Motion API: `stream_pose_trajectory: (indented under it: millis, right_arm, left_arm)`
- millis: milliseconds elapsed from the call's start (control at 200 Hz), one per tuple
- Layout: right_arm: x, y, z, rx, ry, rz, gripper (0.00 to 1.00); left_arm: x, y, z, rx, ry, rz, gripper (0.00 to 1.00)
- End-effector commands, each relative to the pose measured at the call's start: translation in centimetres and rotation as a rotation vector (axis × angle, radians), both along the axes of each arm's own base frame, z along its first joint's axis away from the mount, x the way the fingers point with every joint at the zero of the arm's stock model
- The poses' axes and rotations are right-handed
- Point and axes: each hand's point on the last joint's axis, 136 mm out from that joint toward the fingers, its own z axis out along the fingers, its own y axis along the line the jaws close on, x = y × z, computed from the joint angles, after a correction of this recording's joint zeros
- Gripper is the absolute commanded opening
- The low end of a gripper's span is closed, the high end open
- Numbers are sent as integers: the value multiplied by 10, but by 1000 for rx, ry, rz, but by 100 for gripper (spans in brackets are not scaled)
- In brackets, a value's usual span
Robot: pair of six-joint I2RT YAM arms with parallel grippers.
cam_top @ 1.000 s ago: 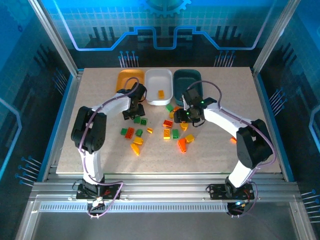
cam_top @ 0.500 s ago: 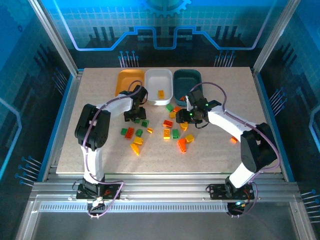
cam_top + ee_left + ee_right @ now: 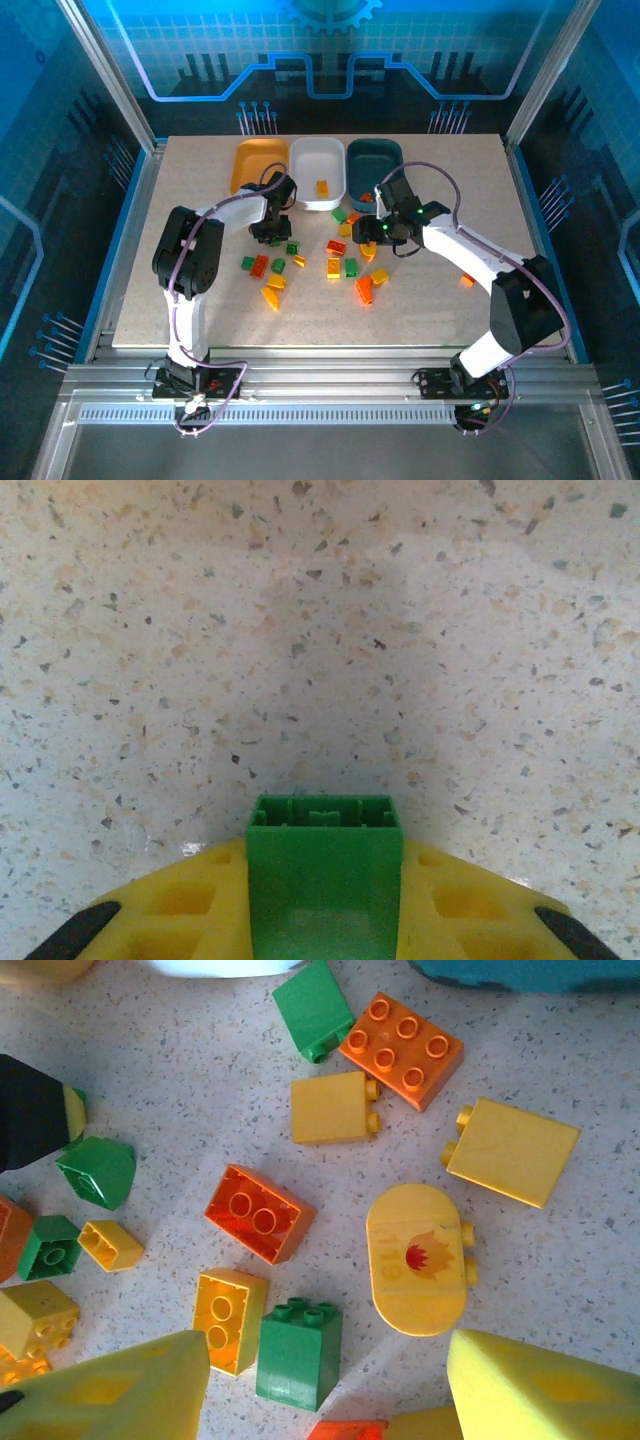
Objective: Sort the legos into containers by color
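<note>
— What does the left gripper point(image 3: 325, 905) hold?
— It is closed on a green lego point(image 3: 324, 865), close to the table point(image 3: 320, 630).
— And the right gripper point(image 3: 376, 232)?
— Its jaws stand about half open, gripping nothing, above loose legos point(image 3: 255, 1215) that lie in front of the three containers point(image 3: 310, 160).

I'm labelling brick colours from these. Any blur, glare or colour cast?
Top external: blue glow on the enclosure walls, table evenly lit, bricks tiny. Left wrist: green brick sharp, soft shadow on the table beyond it. Right wrist: orange brick's studs crisp, no glare, yellow pads near the lens soft.
</note>
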Motion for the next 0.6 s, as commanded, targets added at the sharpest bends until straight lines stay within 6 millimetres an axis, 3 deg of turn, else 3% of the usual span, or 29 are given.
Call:
stream_pose_trajectory:
  millis: [0,110,215,290,485,545,595]
  right_arm:
    - [-3,0,7,31,-12,-8,66]
    - [-3,-3,7,21,-18,-16,65]
    - [-10,-7,7,19,-18,-15,66]
    - [-21,-11,5,9,-3,-4,66]
    - [-57,-33,-1,-40,39,-13,68]
    - [-67,-41,4,-46,23,-35,70]
    - [-73,-48,10,-44,0,-55,71]
  left_arm:
    - [-2,-11,49,-43,-79,-33,27]
    - [13,-11,105,-75,-188,-36,29]
    - [38,2,137,-96,-242,-4,32]
    - [57,17,143,-94,-238,37,32]
    - [106,41,124,-97,-192,94,34]
    - [118,46,122,-90,-192,107,39]
    - [127,45,124,-97,-199,105,51]
